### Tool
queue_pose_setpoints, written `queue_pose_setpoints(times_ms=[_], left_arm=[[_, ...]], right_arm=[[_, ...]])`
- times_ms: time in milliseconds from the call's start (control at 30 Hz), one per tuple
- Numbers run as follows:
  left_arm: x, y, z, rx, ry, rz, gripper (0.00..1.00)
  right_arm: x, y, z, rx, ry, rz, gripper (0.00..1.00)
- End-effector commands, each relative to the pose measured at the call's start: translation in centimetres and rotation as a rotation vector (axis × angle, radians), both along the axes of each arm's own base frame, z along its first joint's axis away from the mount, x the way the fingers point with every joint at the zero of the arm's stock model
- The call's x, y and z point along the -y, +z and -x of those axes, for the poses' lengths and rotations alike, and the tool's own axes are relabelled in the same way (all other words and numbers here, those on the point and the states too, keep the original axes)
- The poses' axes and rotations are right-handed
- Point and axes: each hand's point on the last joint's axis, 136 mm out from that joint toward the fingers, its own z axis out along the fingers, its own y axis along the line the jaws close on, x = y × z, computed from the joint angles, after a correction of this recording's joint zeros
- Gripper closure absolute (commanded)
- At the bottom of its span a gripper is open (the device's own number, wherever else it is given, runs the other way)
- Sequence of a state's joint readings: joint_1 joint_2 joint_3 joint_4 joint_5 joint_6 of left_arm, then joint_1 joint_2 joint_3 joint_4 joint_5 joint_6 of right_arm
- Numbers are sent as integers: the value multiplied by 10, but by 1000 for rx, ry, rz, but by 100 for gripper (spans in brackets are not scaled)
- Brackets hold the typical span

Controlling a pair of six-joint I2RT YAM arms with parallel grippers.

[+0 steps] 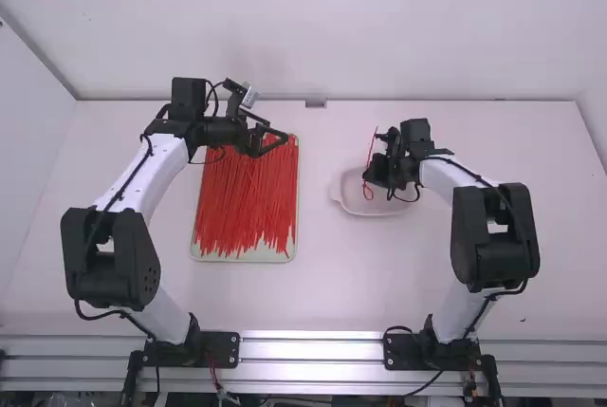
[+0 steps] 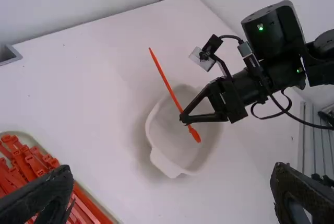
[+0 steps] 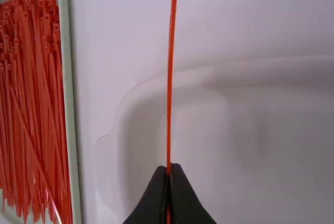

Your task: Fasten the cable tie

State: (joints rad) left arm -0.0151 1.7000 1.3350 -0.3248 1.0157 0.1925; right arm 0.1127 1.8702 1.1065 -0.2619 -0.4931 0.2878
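Red nylon, one thin cable tie is pinched flat between the closed tips of my right pincer. I hold it near one end. The long part runs straight off toward twelve o'clock on the table, and a small loop hangs below the grip. It stands over the white bowl, which sits just off the table's middle at three o'clock.

My left pincer is spread wide and holds nothing. It hangs over the twelve o'clock end of the tray, at nine o'clock from the bowl and well apart from it. The tray carries the heap of spare ties.

As I judge it, most of the work is done: one tie is out of the heap and firmly gripped. The strap has a closed loop at its lower end. Bending it round, feeding the tail through the head and pulling it snug are all left. For that my right pincer need only open.
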Motion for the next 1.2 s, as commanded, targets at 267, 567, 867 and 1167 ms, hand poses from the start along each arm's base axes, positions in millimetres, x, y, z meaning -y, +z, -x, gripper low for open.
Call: queue_pose_setpoints(times_ms=[267,567,867,1167], left_arm=[[4,0,1,-11,-15,21,1],[-8,24,8,41,43,-20,1],[-50,58,41,-11,190,-43,1],[-67,88,71,30,255,-61,1]], right_arm=[[-2,3,-2,-1,10,-45,2],[8,50,-17,56,33,-108,2],[11,111,-1,98,40,-33,2],[11,161,42,159,45,72,2]])
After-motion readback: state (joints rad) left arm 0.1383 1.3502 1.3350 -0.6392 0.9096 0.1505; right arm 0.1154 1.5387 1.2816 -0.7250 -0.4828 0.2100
